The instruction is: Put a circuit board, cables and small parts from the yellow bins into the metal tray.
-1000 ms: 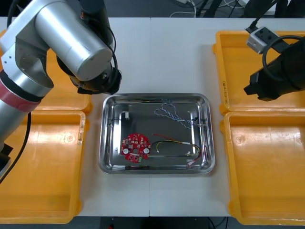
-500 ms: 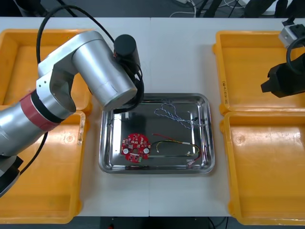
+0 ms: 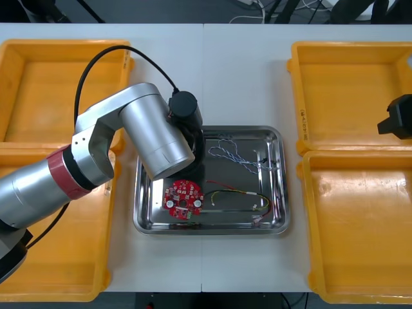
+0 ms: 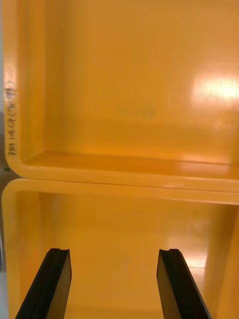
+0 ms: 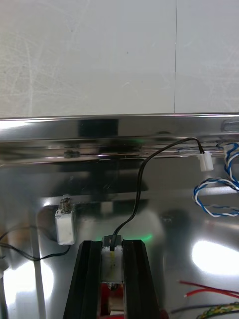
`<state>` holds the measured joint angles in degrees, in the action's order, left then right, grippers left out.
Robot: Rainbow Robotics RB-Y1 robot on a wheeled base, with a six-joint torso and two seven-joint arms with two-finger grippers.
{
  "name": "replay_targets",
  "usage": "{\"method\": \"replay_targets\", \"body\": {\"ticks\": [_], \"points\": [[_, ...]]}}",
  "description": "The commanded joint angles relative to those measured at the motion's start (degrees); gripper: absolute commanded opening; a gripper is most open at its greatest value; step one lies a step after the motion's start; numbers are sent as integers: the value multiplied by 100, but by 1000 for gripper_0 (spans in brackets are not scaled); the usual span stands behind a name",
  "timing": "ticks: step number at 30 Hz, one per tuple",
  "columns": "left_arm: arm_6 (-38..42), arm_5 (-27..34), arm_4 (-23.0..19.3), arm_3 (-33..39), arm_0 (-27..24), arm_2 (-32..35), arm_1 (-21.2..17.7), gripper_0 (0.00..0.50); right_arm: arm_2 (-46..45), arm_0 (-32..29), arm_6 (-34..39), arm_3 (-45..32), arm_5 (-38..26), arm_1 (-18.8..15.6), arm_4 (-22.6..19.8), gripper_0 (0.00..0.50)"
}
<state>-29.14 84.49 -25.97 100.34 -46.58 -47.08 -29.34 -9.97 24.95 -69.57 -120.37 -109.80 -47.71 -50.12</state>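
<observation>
The left arm has swung in from the far-left bin, and the left claw [image 5: 112, 245] now hangs low over the far-left part of the tray [image 3: 278, 136]. The right claw [image 4: 114, 254] has pulled back to 3 o'clock, over the right bins [image 3: 293, 71], with its fingers spread and nothing between them. The left claw is grasping a small part [image 5: 112, 259]. Its black cable [image 5: 141, 184] trails toward the tray's far wall and ends beside the blue-white cable [image 3: 225, 153]. Bare tray floor lies straight below the claw. Another small part [image 5: 64, 225] sits just beside one finger, and the board [image 3: 183, 196] is at 6 o'clock. A release here should land the part inside, I reckon, with the left arm by far the nearer.
</observation>
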Motion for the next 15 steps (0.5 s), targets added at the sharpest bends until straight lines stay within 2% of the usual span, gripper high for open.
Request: {"method": "replay_targets", "body": {"ticks": [1, 15], "points": [[286, -284, 128, -208, 9, -126, 218, 0, -374, -192, 199, 215, -20, -301, -24, 500], [365, -310, 136, -234, 17, -267, 218, 5, -620, -262, 269, 743, -20, -362, -59, 500]]}}
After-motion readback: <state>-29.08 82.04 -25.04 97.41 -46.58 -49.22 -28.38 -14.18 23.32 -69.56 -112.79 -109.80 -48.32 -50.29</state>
